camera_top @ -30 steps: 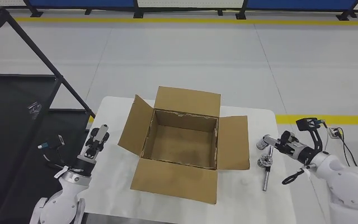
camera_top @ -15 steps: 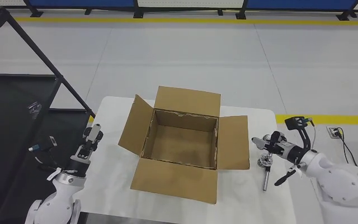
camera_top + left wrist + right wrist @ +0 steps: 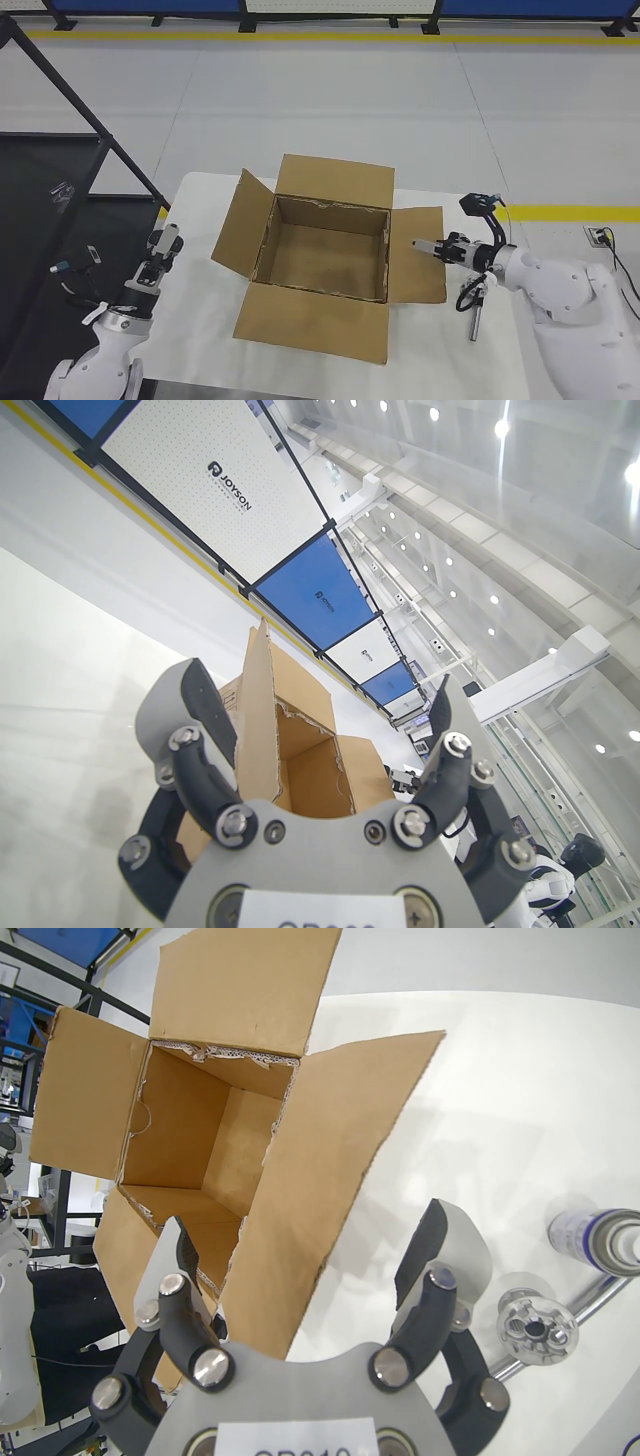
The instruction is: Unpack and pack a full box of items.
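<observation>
Unpacking looks done to me: the brown cardboard box (image 3: pixel 310 330) stands open and bare inside, so my right gripper (image 3: pixel 420 244), spread and empty over its right flap (left gripper (image 3: pixel 168 240) spread too, beside its left flap), next goes on left to the box's right edge, away from the silver hubbed metal rod (image 3: pixel 537 1328) lying beyond that flap.

The top camera looked down from above the arms on the surface (image 3: pixel 205 310) and box (image 3: pixel 325 262). The left wrist camera sat low near the box, tilted up at the ceiling (image 3: pixel 500 525). The right wrist camera looked down into it from close. All three shared the box.
</observation>
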Available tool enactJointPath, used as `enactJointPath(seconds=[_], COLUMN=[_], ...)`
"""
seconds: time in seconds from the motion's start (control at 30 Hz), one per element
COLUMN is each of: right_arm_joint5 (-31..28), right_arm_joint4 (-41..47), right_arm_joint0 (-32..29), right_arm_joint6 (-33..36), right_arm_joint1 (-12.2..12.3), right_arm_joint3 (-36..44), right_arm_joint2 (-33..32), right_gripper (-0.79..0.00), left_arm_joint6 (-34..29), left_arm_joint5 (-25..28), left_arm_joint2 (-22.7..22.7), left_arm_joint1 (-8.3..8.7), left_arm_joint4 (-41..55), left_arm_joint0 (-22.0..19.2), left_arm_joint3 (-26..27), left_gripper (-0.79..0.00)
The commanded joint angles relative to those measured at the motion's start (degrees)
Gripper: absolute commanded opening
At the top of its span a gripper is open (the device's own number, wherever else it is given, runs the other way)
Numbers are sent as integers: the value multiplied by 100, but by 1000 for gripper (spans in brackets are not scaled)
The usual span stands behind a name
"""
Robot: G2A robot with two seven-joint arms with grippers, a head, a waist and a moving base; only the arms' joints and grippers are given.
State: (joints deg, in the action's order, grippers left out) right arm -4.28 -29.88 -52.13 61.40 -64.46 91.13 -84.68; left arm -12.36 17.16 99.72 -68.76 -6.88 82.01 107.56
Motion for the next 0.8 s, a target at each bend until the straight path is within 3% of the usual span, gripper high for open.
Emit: enactJointPath(seconds=[0.0, 0.2, 0.77], right_arm_joint5=[87, 380, 379], right_arm_joint4=[-117, -463, -540], right_arm_joint0=[148, 432, 904], right_arm_joint6=[-5, -80, -178], right_arm_joint1=[-7, -24, -61], right_arm_joint3=[-88, -187, -408], right_arm_joint2=[164, 540, 1137], right_gripper=[0, 0, 0], left_arm_joint6=[9, 38, 80], left_arm_joint5=[14, 19, 45], left_arm_joint2=[22, 104, 147], left_arm_joint1=[1, 5, 6], left_arm_joint4=[12, 60, 101], left_arm_joint0=[30, 126, 211], left_arm_joint3=[4, 21, 54], left_gripper=[0, 0, 0])
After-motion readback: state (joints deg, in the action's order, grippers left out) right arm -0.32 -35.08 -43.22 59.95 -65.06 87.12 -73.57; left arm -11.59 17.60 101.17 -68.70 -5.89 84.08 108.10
